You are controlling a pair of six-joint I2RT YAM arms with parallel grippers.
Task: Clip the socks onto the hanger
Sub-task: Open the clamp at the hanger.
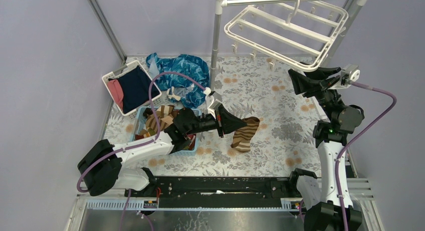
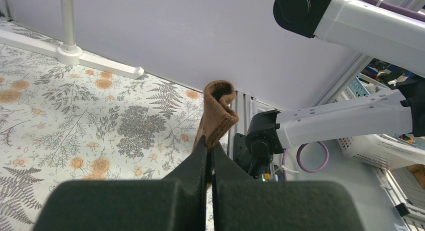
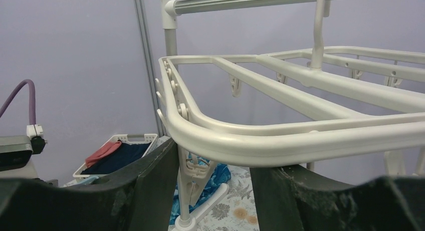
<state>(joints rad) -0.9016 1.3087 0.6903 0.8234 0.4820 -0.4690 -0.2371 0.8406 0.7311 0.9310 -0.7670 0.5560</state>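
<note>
aloft, left gripper [image 1: 244, 124] pinches 1 sock [image 1: 245, 136] (right gripper [image 1: 295, 82] gapes)

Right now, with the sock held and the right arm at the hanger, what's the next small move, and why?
Probably squeeze the right gripper on the clip: it hangs between the open jaws under the hanger, while the left gripper holds the sock ready.

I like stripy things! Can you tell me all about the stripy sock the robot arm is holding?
The striped sock looks like soft knitted cloth with dark brown and tan bands. The left gripper is shut on it near one end, and the rest droops from there over the flowery tablecloth. Close up, a plain brown hemmed end curls over above the fingers. Whether its lower end touches the table cannot be told.
</note>
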